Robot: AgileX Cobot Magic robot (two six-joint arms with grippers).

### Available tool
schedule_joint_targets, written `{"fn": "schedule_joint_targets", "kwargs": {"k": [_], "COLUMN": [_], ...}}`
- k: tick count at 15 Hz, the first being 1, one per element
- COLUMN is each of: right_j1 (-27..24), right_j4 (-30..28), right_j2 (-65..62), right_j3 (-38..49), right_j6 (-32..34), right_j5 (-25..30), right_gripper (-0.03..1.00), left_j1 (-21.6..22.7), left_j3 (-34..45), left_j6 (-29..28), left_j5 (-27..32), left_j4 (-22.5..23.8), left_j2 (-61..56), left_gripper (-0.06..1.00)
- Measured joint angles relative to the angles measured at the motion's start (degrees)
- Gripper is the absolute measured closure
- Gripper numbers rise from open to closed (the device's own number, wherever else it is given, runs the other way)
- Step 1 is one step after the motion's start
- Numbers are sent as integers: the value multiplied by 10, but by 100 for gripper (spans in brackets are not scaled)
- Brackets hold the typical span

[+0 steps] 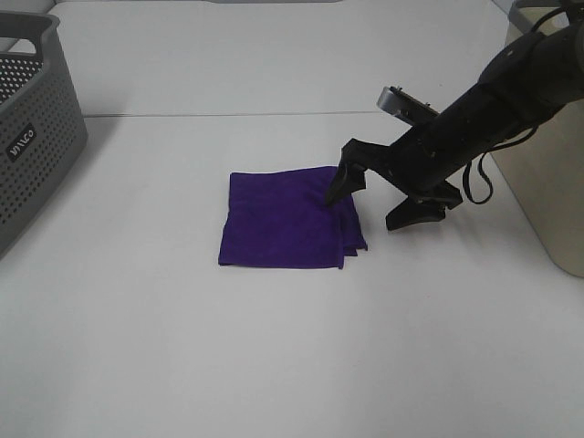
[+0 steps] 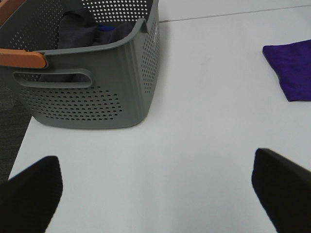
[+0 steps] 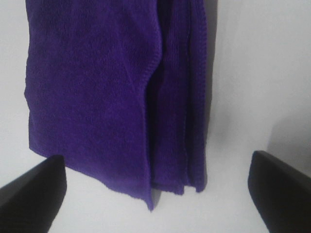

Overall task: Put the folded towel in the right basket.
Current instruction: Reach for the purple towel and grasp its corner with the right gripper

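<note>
The folded purple towel [image 1: 283,219] lies flat in the middle of the white table, with its layered edges on its right side. My right gripper [image 1: 363,210] is open and low over that right edge, one finger above the towel and the other above the table beside it. In the right wrist view the towel [image 3: 112,87] fills the space between the spread fingers of the right gripper [image 3: 155,189]. The right basket [image 1: 550,173] is beige and stands at the right edge. My left gripper [image 2: 158,191] is open and empty, far left of the towel [image 2: 291,68].
A grey perforated basket [image 1: 32,137] stands at the far left; in the left wrist view this basket [image 2: 97,92] holds dark cloth [image 2: 77,26], with an orange piece [image 2: 22,58] at its near side. A seam [image 1: 228,114] crosses the table behind the towel.
</note>
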Motion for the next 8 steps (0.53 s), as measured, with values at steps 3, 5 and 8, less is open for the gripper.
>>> {"fn": "schedule_joint_targets", "kwargs": {"k": [3,5,8], "right_j1": [0,0,0], "right_j4": [-16,-19,-20], "right_j2": [40,51,54], "right_j3": [-46,-54,-58], "right_j6": [3,5,6], "right_j5": [0,1,4], "right_gripper": [-1,-1,-1], "left_j1": [0,0,0], "left_j3": [0,0,0], "left_j6": [0,0,0], "left_j5": [0,0,0], "left_j4": [0,0,0], "left_j2": [0,0,0], "left_gripper": [-5,-5,-5]}}
